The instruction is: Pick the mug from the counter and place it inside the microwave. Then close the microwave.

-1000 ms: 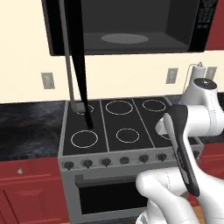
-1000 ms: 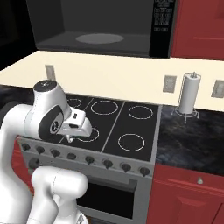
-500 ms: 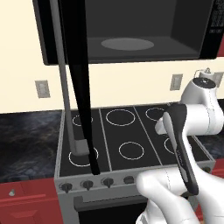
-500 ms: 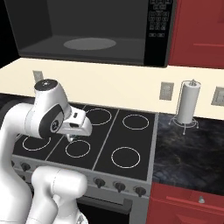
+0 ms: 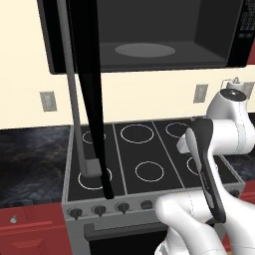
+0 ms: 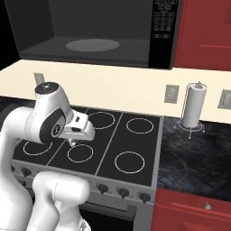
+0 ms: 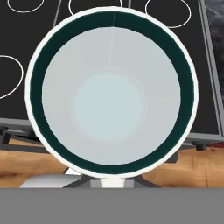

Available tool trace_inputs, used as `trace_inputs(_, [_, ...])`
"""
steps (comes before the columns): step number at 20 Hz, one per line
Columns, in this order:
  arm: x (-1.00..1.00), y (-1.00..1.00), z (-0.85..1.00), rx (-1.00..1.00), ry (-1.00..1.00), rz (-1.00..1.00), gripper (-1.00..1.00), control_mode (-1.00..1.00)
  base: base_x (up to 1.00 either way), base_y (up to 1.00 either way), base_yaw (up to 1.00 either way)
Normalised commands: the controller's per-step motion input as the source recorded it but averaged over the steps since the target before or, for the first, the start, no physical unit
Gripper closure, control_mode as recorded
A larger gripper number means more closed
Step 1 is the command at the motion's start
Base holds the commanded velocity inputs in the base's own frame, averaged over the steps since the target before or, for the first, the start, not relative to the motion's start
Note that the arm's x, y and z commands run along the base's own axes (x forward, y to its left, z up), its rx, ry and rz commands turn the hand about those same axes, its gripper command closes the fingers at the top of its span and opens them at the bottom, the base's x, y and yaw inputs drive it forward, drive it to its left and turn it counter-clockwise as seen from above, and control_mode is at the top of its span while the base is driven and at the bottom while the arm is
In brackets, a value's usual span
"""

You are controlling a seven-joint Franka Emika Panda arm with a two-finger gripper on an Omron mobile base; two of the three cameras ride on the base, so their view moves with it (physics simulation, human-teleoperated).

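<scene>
White mug [image 7: 111,94] clamped in gripper [image 6: 77,140] | stovetop [image 6: 131,146] below | microwave [image 5: 149,35] looms nearer than before

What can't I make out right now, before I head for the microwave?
- Pincer fingertips: in the hand view the mug covers them; in the right base view they are tucked under the arm.
- Mug body and handle: mostly behind the arm in the right base view.
- Door top: cut off by the upper edge of the left base view.
- Button panel labels: too small to read in the right base view.
</scene>
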Motion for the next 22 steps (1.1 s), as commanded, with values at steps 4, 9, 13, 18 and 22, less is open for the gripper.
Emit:
trace_inputs(4, [0.00, 0.00, 0.00, 0.00, 0.00, 0.00, 1.00, 1.00, 0.00, 0.00, 0.00])
trace_inputs(9, [0.00, 0.00, 0.00, 0.00, 0.00, 0.00, 1.00, 1.00, 0.00, 0.00, 0.00])
trace_inputs(13, [0.00, 0.00, 0.00, 0.00, 0.00, 0.00, 1.00, 1.00, 0.00, 0.00, 0.00])
trace_inputs(18, [0.00, 0.00, 0.00, 0.00, 0.00, 0.00, 1.00, 1.00, 0.00, 0.00, 0.00])
trace_inputs(22, [0.00, 0.00, 0.00, 0.00, 0.00, 0.00, 1.00, -1.00, 0.00, 0.00, 0.00])
